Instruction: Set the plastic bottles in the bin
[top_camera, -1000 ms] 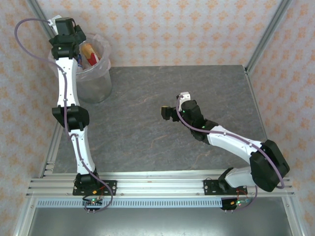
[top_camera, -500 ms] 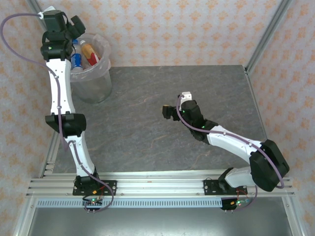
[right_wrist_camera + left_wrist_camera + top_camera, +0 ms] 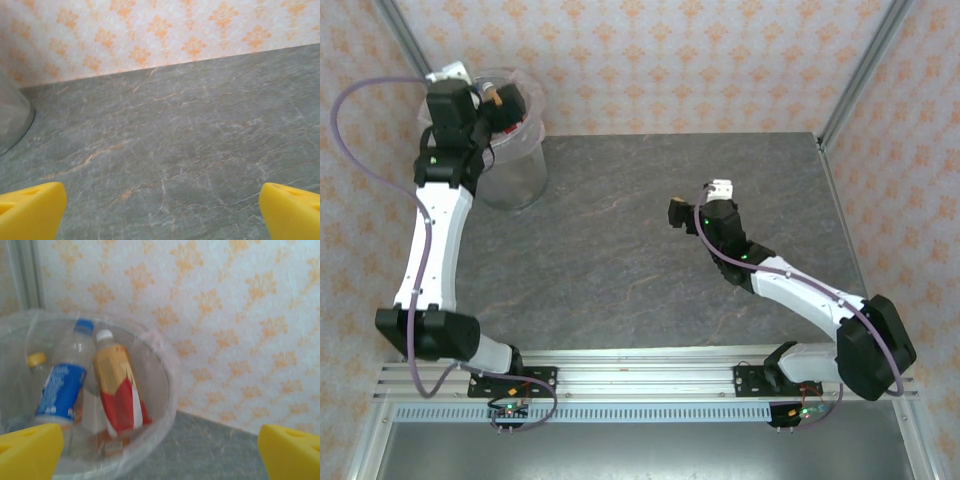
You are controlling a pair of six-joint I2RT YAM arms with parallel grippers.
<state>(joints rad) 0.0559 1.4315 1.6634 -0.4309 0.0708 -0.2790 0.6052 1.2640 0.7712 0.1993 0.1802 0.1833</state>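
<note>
The bin (image 3: 520, 165), a round see-through wastebasket with a clear liner, stands at the table's far left corner. In the left wrist view the bin (image 3: 169, 371) holds several plastic bottles: a blue-labelled one (image 3: 62, 387) with a blue cap, an orange and red labelled one (image 3: 119, 392) with a white cap, and a yellow-capped one (image 3: 36, 361) behind. My left gripper (image 3: 507, 103) hovers over the bin's rim, open and empty (image 3: 160, 457). Open too, my right gripper (image 3: 678, 214) hangs above the bare middle of the table with nothing between its fingers (image 3: 162, 215).
The grey marbled table (image 3: 620, 250) is walled by orange-patterned panels at the back and sides, with metal posts in the far corners. The bin's curved wall (image 3: 12, 117) sits at the left edge of the right wrist view.
The left arm has folded, its elbow dropping toward the near left, and its gripper has shifted right over the bin. The right gripper has moved slightly right and farther back.
</note>
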